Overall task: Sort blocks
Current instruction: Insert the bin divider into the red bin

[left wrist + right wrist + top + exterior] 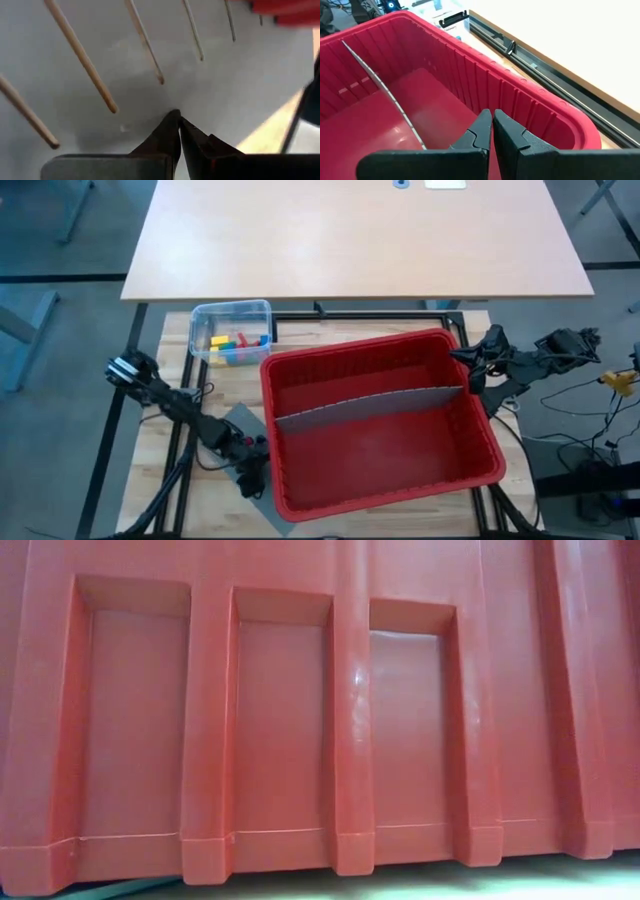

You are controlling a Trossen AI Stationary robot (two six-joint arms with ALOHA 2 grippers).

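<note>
From above, you see a large red plastic bin [385, 425], rectangular with ribbed walls and a rolled rim, filling the middle of the pale wooden surface [160, 430]. One thin grey divider panel [370, 406] crosses it lengthwise, splitting it into two compartments. The blocks [232, 345], small hard plastic pieces in yellow, red, green and blue, lie in a small clear plastic tub [231, 330] with rounded corners, near the far left corner of the surface, just beside the bin's far left corner. Your left gripper [252, 478] sits low by the bin's near left corner, over a flat grey panel [238, 423] lying on the surface. Your right gripper [468, 360] hangs at the bin's far right corner, over the rim.

In the low view, the bin's outer wall [320, 720] fills nearly everything: smooth, slightly glossy red plastic with deep rectangular recesses between upright ribs.

From the left wrist, the left gripper [179, 122] has its dark jaws pressed together, holding nothing, right over the matte grey panel [225, 85], which is cut with long narrow slots.

From the right wrist, the right gripper [491, 122] likewise has its jaws pressed together and empty, above the bin's finely ribbed inner wall [470, 75]. The divider [385, 92] stands on edge. No writing can be read anywhere.
</note>
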